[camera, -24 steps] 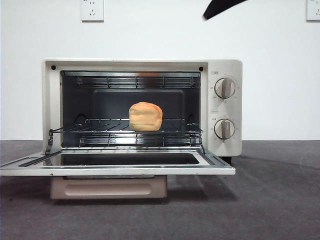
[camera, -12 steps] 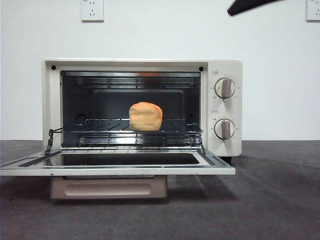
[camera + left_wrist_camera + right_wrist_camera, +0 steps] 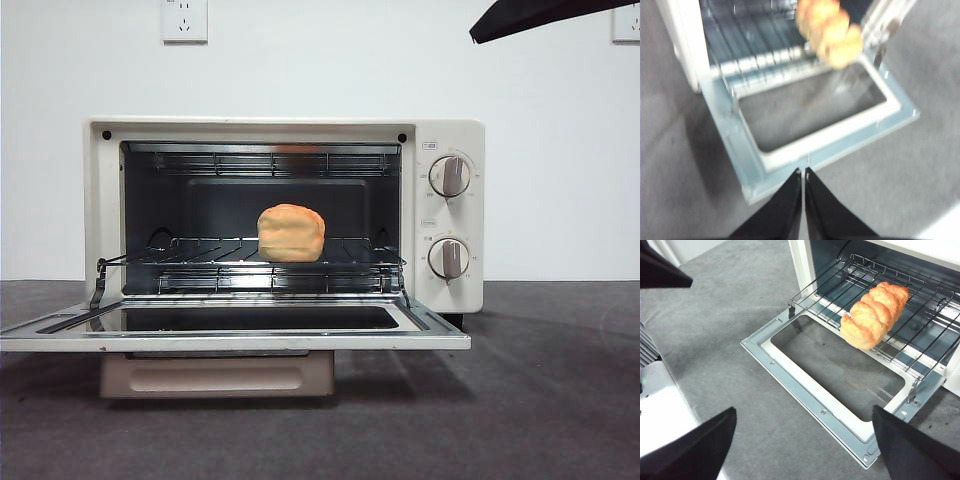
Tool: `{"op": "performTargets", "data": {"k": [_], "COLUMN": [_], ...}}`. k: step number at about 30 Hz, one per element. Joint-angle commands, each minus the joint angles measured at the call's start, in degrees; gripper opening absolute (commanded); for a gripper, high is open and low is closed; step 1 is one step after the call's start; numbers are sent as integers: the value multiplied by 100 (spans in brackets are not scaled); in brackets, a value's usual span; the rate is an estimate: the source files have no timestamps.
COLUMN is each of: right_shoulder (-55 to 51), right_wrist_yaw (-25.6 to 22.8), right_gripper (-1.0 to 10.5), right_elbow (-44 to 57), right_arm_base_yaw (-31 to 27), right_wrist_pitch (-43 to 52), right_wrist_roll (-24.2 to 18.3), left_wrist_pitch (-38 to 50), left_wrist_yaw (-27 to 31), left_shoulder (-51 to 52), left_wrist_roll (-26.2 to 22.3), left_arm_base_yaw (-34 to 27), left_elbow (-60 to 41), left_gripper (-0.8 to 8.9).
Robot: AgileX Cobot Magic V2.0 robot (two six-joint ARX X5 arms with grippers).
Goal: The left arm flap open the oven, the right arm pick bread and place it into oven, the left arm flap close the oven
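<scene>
Sitting on the wire rack inside the oven, the bread lies lengthwise with one end toward the open front. The oven is cream-white with two round knobs on its right panel, and it stands on a grey table. Its glass door is dropped flat, with the beige bar handle hanging below the door's front edge.

Neither pincer touches the bread or the oven. The right pincer is released, its two black jaws spread wide; it hangs above and in front of the door, with the loaf beyond the door's far edge, well apart from the jaws. In the front view a black arm tip shows only at the top right corner.

The left pincer is clenched, its jaws pressed together with nothing between them. It hovers just off the door's front edge, and the bread, blurred in that view, lies well beyond it on the rack.
</scene>
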State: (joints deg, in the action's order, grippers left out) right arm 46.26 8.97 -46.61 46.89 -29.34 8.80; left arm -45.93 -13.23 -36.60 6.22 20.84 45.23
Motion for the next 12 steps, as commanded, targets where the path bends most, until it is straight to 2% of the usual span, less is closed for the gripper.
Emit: {"op": "performTargets", "data": {"k": [1, 8, 12], "right_shoulder": [33, 33, 33], "right_wrist_yaw": [9, 9, 9], "right_gripper": [427, 427, 427], "right_elbow": [-70, -70, -70], "right_arm_base_yaw": [61, 61, 61], "right_wrist_pitch": [55, 50, 17], "right_wrist_roll": [-20, -20, -22], "left_wrist_pitch": [343, 1403, 1921], "left_wrist_yaw": [13, -87, -662], "left_shoulder": [-146, -634, -1078], "left_wrist_roll": [203, 546, 627], "left_arm_base_yaw": [-44, -603, -1117], "left_elbow": [-59, -612, -894], "left_gripper": [15, 13, 13]}}
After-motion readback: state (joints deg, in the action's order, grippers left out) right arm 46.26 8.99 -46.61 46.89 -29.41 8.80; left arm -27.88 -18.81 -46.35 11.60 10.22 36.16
